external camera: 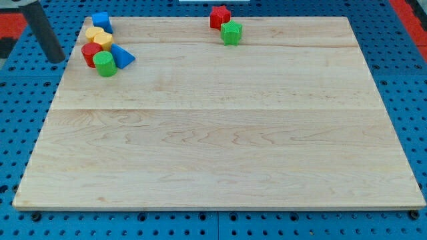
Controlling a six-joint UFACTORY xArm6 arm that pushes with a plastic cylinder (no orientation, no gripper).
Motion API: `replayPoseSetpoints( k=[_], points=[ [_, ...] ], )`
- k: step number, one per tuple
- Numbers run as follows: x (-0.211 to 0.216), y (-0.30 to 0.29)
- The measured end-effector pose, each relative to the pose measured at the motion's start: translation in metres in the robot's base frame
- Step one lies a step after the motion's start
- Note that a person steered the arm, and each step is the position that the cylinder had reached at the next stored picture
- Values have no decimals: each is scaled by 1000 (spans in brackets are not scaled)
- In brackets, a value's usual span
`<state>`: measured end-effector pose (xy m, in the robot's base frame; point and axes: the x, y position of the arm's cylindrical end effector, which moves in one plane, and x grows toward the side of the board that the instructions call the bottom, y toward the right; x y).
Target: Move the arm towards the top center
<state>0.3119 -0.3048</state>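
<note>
My dark rod comes down at the view's upper left, and my tip (56,59) sits just off the left edge of the wooden board (220,133). Right of the tip lies a cluster: a blue block (101,21), two yellow blocks (94,34) (103,42), a red cylinder (89,54), a green cylinder (104,64) and a blue triangular block (122,56). The tip is about 40 pixels left of the red cylinder, not touching. At the top centre, a red star-like block (219,17) touches a green star-like block (231,32).
The board rests on a blue perforated table (413,80). Red patches show at the top corners of the view.
</note>
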Motion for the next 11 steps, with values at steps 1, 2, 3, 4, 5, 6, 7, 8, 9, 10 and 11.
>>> replayPoseSetpoints(
  k=[1, 2, 3, 4, 5, 6, 7, 8, 9, 10, 11],
  points=[
    [-40, 0],
    [-14, 31],
    [56, 71],
    [124, 123],
    [181, 178],
    [193, 262],
    [119, 339],
    [15, 402],
    [-85, 429],
    [-119, 418],
    [-120, 409]
  ],
)
